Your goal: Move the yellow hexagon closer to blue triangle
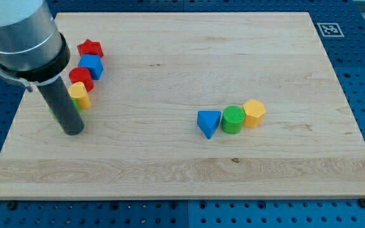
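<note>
The yellow hexagon (255, 113) lies right of the board's middle. A green cylinder (232, 119) touches its left side. The blue triangle (208, 122) lies just left of the green cylinder. The three form a short row. My tip (73, 131) rests on the board far at the view's left, well away from this row. The rod stands in front of a cluster of blocks there.
At the view's left a cluster runs from top to bottom: a red star (90, 48), a blue block (92, 66), a red block (80, 78), a yellow block (79, 95). A bit of green shows behind the rod. A marker tag (329, 29) lies off the board's top right corner.
</note>
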Motion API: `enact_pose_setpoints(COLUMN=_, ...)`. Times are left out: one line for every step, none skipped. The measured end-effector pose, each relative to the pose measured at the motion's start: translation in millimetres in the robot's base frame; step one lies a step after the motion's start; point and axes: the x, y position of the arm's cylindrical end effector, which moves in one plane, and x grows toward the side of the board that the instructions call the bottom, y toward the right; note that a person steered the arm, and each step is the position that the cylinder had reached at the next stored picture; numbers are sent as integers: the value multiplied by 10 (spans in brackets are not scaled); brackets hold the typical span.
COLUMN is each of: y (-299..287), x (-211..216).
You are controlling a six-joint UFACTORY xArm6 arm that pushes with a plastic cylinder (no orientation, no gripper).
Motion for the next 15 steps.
enact_pose_setpoints(y=-2, x=3)
enact_pose_setpoints(y=33, x=246)
enact_pose_setpoints(y=448, x=408)
enact_pose_setpoints(y=855, x=130)
enact_pose_setpoints(y=1058, x=-222)
enact_pose_setpoints(y=1496, x=-509)
enact_pose_setpoints(y=2223, x=-653)
enact_pose_setpoints(y=3123, x=-656)
enact_pose_setpoints(y=4050, x=-533)
enact_pose_setpoints(y=4424, x=-244)
enact_pose_setpoints(y=4396, x=-18)
enact_pose_setpoints(y=4115, x=-9)
enact_pose_setpoints(y=3728, x=-72)
enact_pose_setpoints(y=3321, x=-199)
enact_pose_setpoints(y=2904, x=-379)
